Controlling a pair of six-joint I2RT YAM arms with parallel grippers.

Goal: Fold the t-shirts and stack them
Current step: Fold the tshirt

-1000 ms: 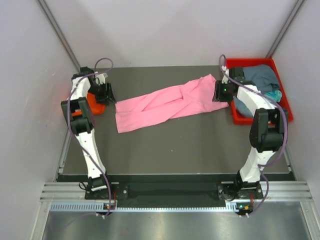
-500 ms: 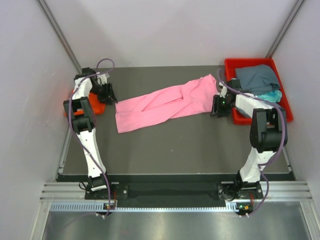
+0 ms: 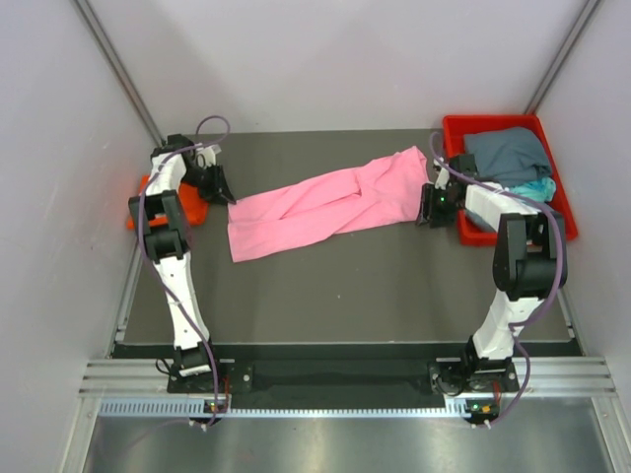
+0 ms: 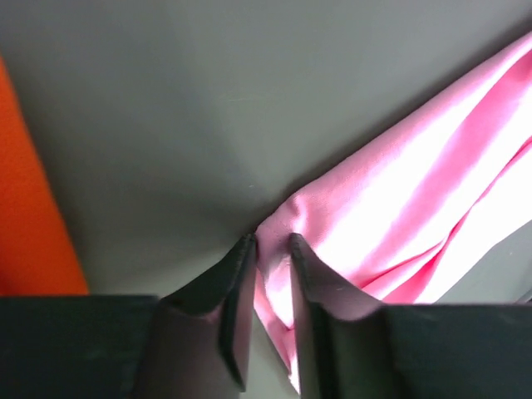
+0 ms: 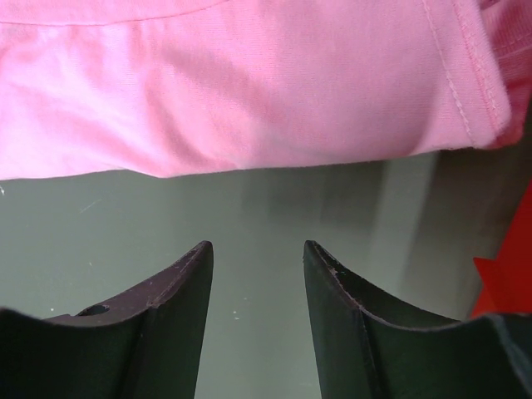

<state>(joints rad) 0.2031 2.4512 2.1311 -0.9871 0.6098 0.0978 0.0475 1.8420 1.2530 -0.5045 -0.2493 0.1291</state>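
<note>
From where I stand, this job is barely begun. The pink t-shirt (image 3: pixel 315 202) lies unfolded across the middle of the table (image 3: pixel 345 286), a rumpled band running from about 9 o'clock up toward 1 o'clock.

The left gripper (image 3: pixel 219 187) is at the 9 o'clock end. In its wrist view the fingers (image 4: pixel 237 291) are nipped close on a fold of pink cloth at the corner.

The right gripper (image 3: pixel 426 207) sits low at the 1 o'clock end, just short of the hem. Its fingers (image 5: pixel 179 287) are spread over bare table with nothing between them.

The red tray (image 3: pixel 493 122) at 2 o'clock holds a grey-blue t-shirt (image 3: pixel 508 153) with a teal t-shirt (image 3: pixel 537 187) beside it, both bunched up.

Something orange lies at the table's edge at 9 o'clock. I cannot tell what it is.

I see no stack anywhere. By my reckoning the pink one needs spreading flat and folding, and then the tray's two.
</note>
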